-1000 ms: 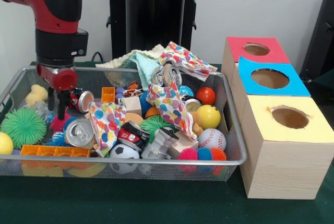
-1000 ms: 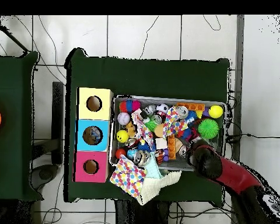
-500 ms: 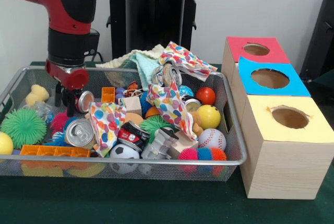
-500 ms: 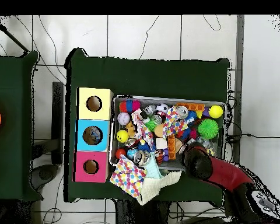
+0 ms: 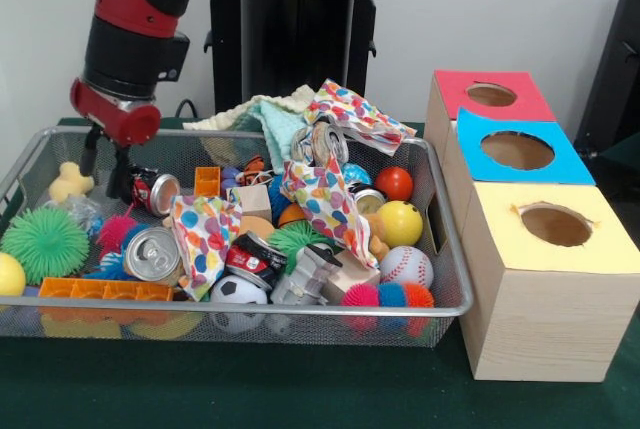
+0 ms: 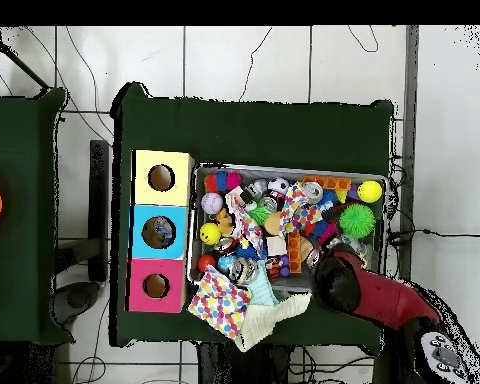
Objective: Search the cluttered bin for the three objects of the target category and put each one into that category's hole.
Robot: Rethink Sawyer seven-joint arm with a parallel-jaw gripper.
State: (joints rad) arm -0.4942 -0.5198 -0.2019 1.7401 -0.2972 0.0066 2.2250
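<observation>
Now the claw (image 5: 105, 161) (empty) sits higher above the bin (image 5: 300, 306).

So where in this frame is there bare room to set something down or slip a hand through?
Bare green cloth runs in front of the wire bin and the yellow box. In the overhead view, cloth also lies open beyond the bin. Inside the bin it is packed: cans, balls, blocks and cloths touch everywhere except at the back left. The gripper hangs open over its left end.
</observation>
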